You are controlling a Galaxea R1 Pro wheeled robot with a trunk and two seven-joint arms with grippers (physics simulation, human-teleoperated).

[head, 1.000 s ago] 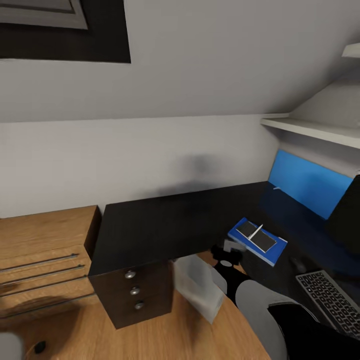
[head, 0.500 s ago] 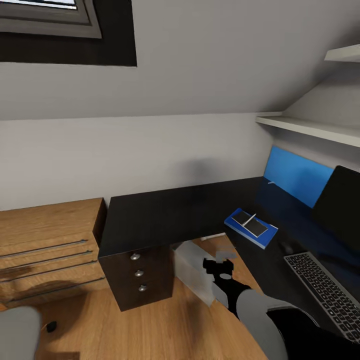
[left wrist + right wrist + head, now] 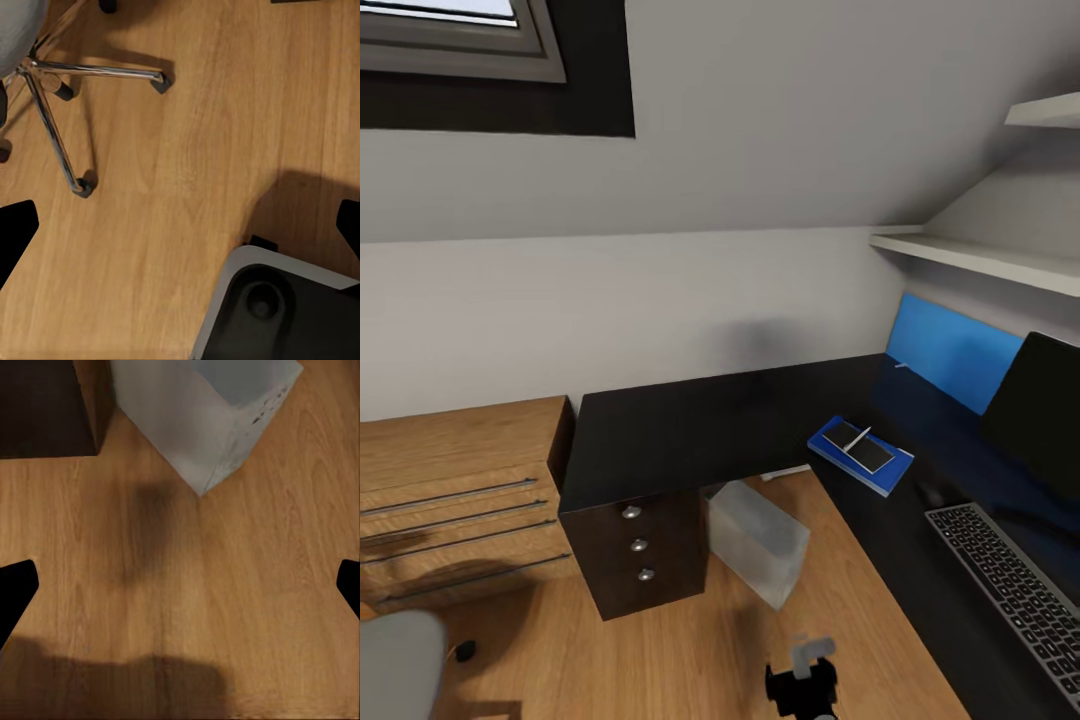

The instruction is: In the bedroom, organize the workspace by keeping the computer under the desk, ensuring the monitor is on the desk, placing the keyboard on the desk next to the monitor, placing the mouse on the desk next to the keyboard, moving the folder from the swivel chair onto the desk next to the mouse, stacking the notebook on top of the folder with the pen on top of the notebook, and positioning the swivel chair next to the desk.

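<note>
Evidently wide-spread, empty fingers (image 3: 16, 589).

No legible txt, labels or nos. anywhere in view.

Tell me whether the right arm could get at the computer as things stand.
Probably yes. The right gripper hangs low over bare wooden floor, jaws open, and the computer stands just ahead under the desk beside the drawer unit, with nothing between them.
</note>
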